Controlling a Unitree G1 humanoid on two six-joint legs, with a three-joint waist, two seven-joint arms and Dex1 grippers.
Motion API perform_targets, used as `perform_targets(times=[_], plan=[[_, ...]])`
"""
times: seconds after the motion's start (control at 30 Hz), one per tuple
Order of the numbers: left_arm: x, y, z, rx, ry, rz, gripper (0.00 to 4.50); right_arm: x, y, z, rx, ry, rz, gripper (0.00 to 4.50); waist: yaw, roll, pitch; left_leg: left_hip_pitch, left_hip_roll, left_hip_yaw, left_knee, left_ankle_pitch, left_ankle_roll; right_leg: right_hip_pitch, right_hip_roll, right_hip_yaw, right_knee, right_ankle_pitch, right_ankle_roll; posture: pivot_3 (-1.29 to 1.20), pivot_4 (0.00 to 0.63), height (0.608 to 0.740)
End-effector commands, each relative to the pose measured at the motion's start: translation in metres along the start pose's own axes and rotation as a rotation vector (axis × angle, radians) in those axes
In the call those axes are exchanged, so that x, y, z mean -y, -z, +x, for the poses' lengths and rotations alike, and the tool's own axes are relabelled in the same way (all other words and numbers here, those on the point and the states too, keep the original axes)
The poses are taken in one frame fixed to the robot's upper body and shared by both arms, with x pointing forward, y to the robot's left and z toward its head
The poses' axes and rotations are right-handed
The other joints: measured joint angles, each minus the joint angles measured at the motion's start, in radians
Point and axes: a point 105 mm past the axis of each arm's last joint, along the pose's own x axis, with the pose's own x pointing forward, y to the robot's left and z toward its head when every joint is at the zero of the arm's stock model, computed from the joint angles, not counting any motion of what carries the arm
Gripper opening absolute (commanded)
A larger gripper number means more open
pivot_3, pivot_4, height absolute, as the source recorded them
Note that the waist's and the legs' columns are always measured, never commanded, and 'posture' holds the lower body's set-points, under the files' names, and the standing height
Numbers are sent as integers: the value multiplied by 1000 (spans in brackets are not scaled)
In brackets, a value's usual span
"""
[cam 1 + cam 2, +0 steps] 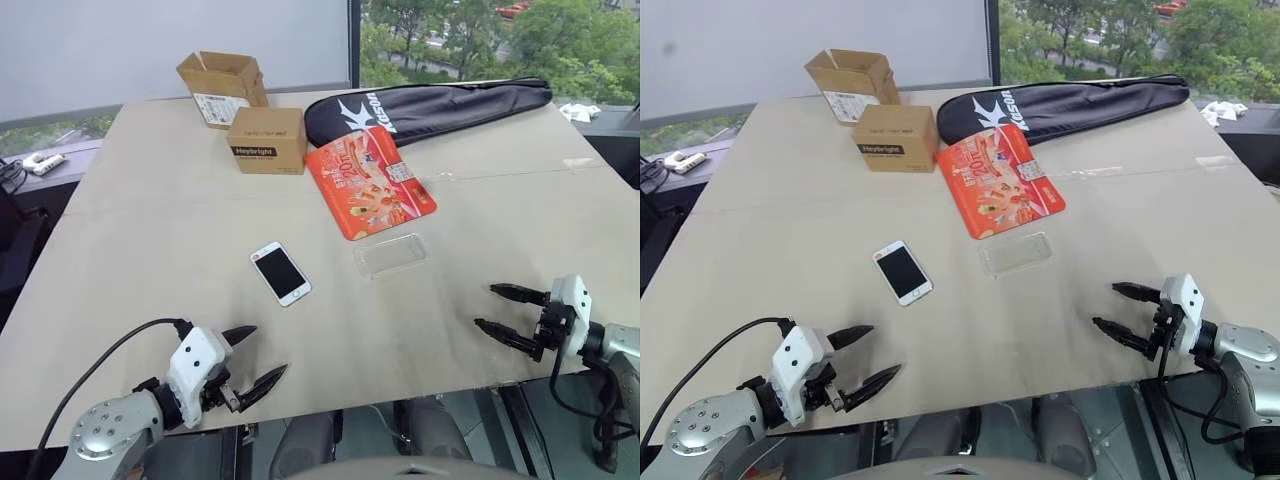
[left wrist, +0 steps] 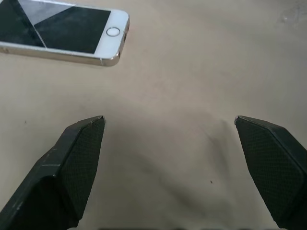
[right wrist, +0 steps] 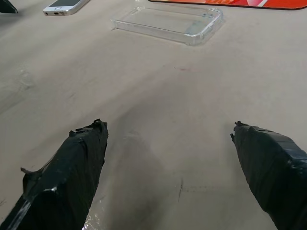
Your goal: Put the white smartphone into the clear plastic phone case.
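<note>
We are holding both grippers released over the near edge of the table (image 1: 150,220): the left gripper (image 1: 255,358) and the right gripper (image 1: 497,308) are grasping nothing. The phone (image 1: 280,272) is lying screen-up left of the clear case (image 1: 390,254), apart from it. The case is sitting empty, just in front of the red packet (image 1: 369,182).

The phone (image 1: 280,273) has a white bezel and black screen; the case (image 1: 390,254) is clear. The packet (image 1: 369,182) is red-orange with print, the boxes (image 1: 267,140) brown, the table (image 1: 150,250) beige.
</note>
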Motion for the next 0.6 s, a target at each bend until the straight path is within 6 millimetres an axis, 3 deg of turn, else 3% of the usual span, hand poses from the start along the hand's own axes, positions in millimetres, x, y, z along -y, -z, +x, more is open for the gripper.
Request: perform_targets(times=[0.03, 0.33, 0.6], plan=[[7, -4, -1, 29, 28, 20, 4500, -1, -6, -11, 12, 15, -55, 4456, 0, 0, 0, 0, 0, 0, 0, 0, 0, 0, 0, 0, 0, 0, 0, 0, 150, 740], [18, -2, 1, 57, 56, 14, 4500, -7, -7, -14, 5, 4, -96, 4456, 0, 0, 0, -1, 1, 0, 0, -1, 1, 0, -2, 0, -2, 0, 1, 0, 150, 740], [16, -6, -2, 79, 52, 50, 4500, -13, -22, 2, 18, -78, -148, 4456, 1, 0, 1, -1, 2, 0, 0, -1, 1, 0, 0, -1, -2, 0, 1, 0, 150, 740]])
